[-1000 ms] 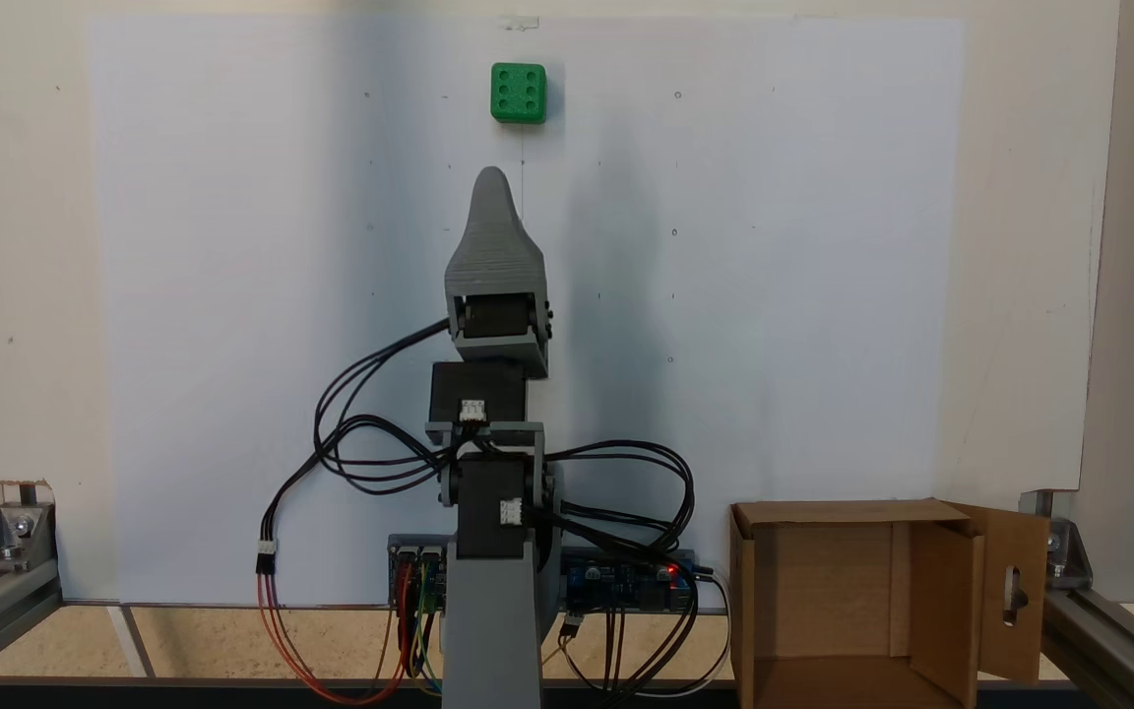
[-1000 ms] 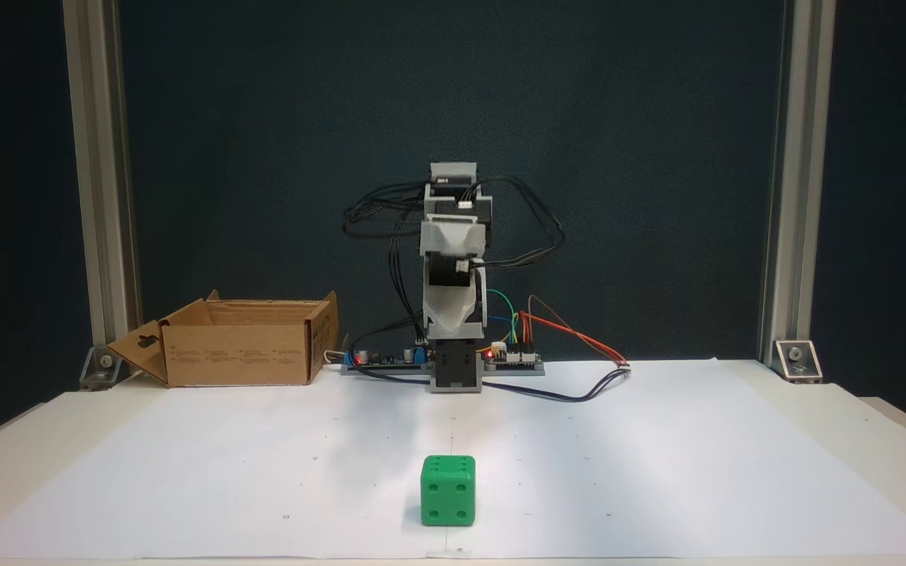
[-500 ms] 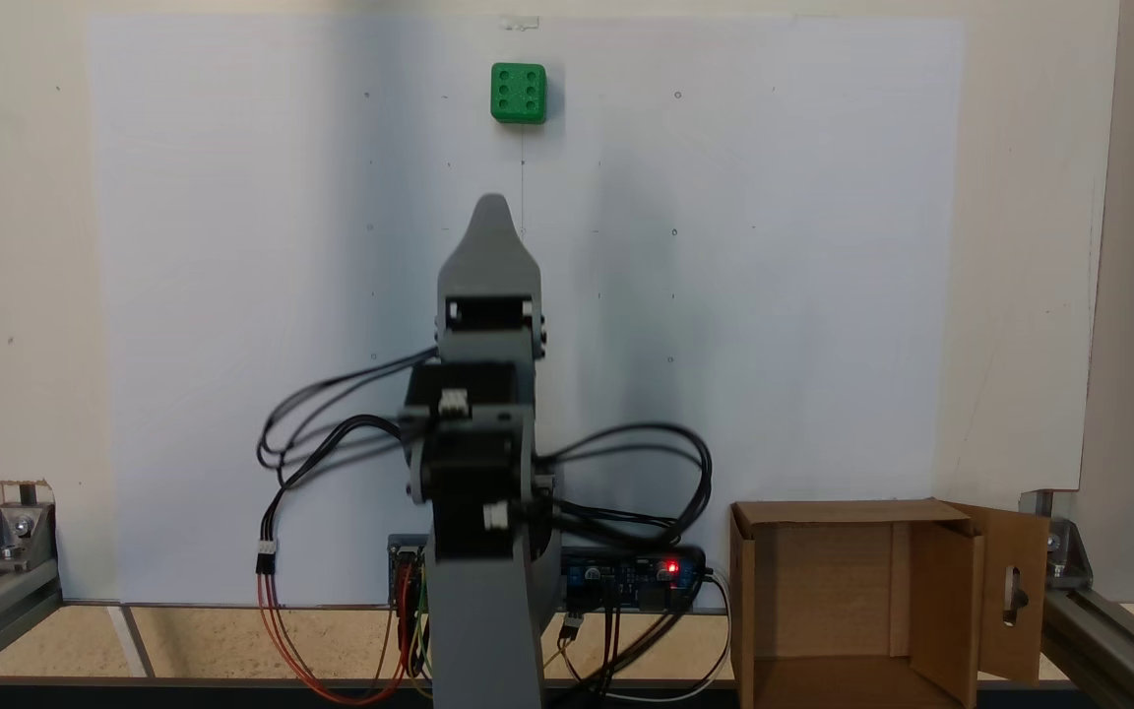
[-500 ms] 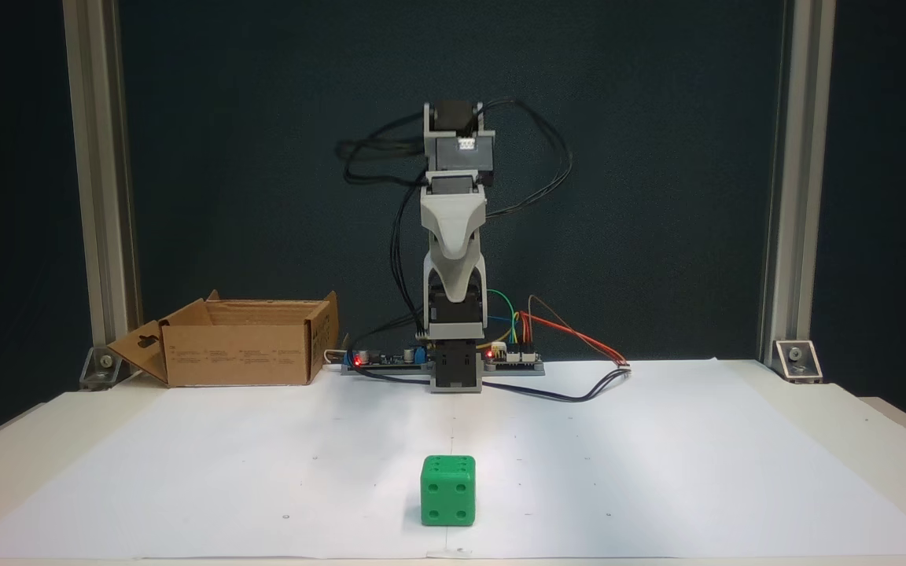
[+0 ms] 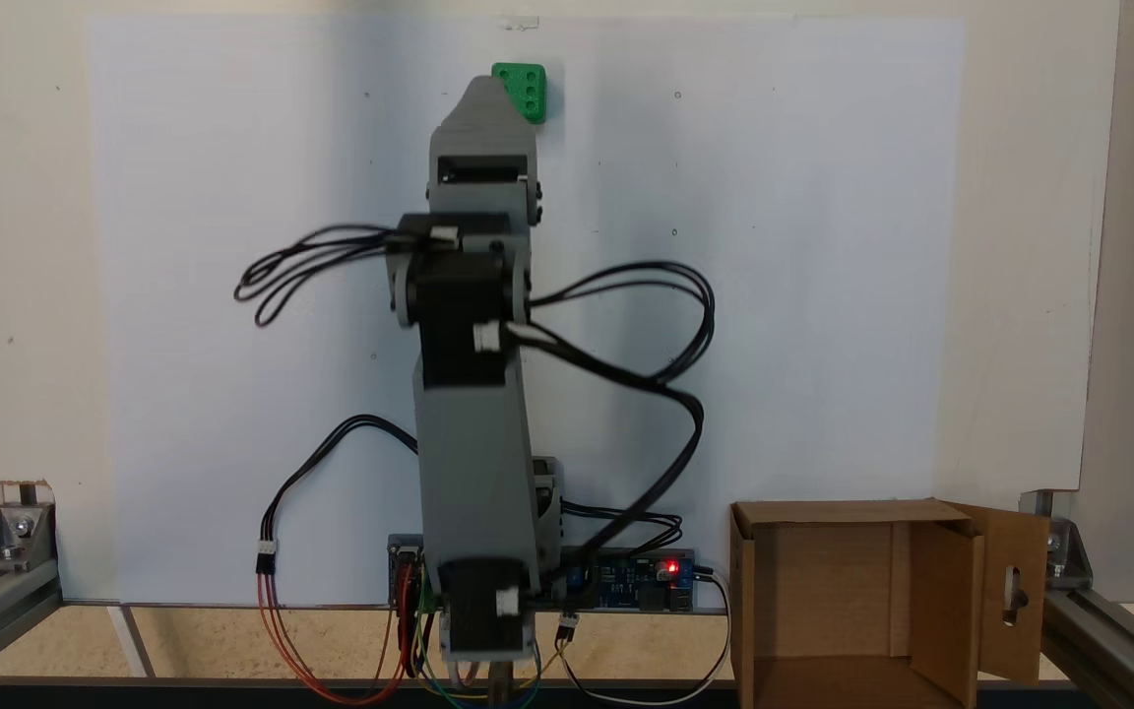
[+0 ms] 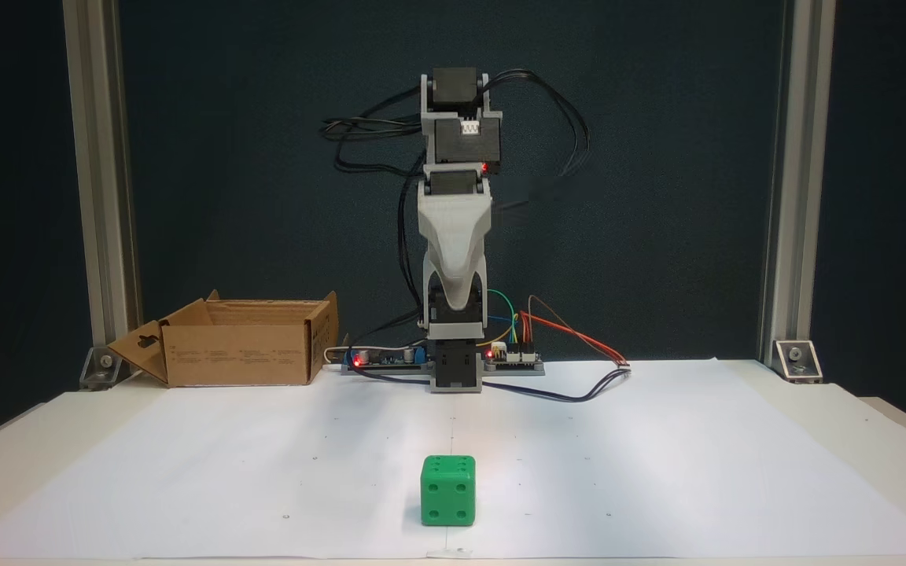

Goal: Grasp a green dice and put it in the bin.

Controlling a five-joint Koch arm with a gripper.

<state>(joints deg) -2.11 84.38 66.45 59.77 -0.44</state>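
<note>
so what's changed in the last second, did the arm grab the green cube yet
No grab yet. The grey arm has unfolded and stretched out toward the small bright green plastic dice; from above, its gripper now overlaps the cube's left part, while the front view shows the gripper well above the table. The dice and the brown cardboard box stayed put.

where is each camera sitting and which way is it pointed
A fixed view: above the table, looking straight down at the paper sheet; arm's back and end effector partly cover the green dice.
A fixed view: low at the table's far edge, facing the arm's front; end effector raised behind the green dice.
Shared: arm, dice, sheet, cardboard bin.
</note>
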